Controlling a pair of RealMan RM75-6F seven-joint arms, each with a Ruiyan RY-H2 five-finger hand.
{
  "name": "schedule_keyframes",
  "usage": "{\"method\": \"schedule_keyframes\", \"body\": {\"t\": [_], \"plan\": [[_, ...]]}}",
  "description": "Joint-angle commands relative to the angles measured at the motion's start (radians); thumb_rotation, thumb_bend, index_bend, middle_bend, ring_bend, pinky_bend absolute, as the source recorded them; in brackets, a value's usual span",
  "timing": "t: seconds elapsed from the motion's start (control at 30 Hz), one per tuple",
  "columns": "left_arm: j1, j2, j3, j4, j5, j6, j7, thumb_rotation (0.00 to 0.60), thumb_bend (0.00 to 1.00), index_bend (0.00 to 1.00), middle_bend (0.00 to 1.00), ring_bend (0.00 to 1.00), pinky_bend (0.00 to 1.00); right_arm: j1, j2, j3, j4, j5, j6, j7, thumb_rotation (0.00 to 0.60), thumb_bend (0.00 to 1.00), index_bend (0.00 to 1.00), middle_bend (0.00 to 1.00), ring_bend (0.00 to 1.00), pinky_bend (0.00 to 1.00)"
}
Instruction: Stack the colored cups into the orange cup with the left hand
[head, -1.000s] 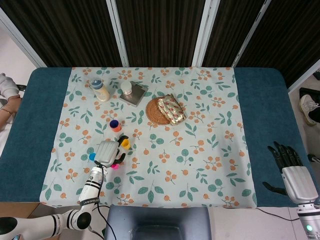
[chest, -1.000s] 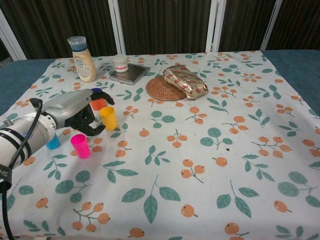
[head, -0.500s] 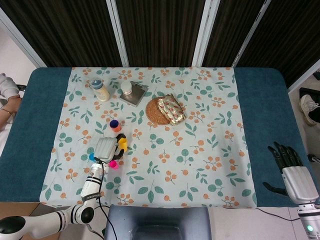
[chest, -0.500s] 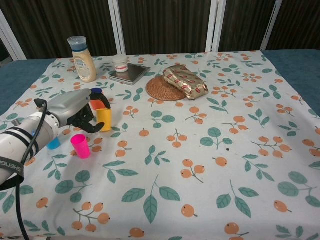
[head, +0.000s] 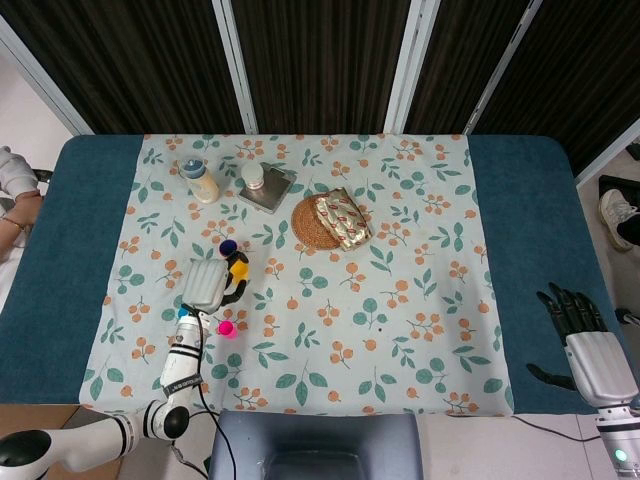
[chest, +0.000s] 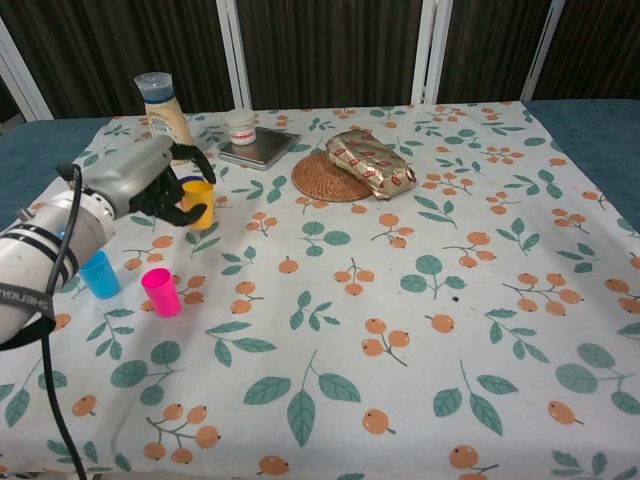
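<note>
My left hand grips a yellow cup and holds it off the cloth. Just beyond it in the head view stands the orange cup, with a dark blue cup nested inside it. In the chest view the yellow cup and my fingers hide most of the orange cup. A light blue cup and a pink cup stand upright on the cloth nearer to me. My right hand rests at the far right with its fingers apart, holding nothing.
A sauce bottle and a small jar on a grey box stand at the back left. A woven coaster carries a gold packet. The floral cloth covers the table's middle.
My left hand has lifted the yellow cup off the cloth and carried it away from me toward the orange cup. The blue and pink cups now stand uncovered. The right hand has not moved.
</note>
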Motion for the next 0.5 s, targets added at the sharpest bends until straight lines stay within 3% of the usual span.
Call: {"method": "schedule_keyframes", "body": {"t": [0.03, 0.27, 0.5], "plan": [[-0.027, 0.012, -0.052, 0.018, 0.006, 0.018, -0.020, 0.600, 0.38, 0.71, 1.00, 1.00, 1.00, 0.000, 0.002, 0.003, 0.000, 0.004, 0.000, 0.005, 0.600, 0.19, 0.00, 0.00, 0.00, 0.00], [-0.084, -0.008, -0.121, 0.122, -0.010, 0.008, -0.066, 0.600, 0.39, 0.72, 1.00, 1.00, 1.00, 0.003, 0.002, 0.007, 0.001, 0.015, -0.007, 0.003, 0.600, 0.19, 0.00, 0.00, 0.00, 0.00], [-0.116, -0.068, -0.108, 0.261, -0.017, -0.030, -0.093, 0.600, 0.39, 0.71, 1.00, 1.00, 1.00, 0.004, 0.001, 0.009, -0.002, 0.020, -0.010, -0.001, 0.600, 0.19, 0.00, 0.00, 0.00, 0.00]]}}
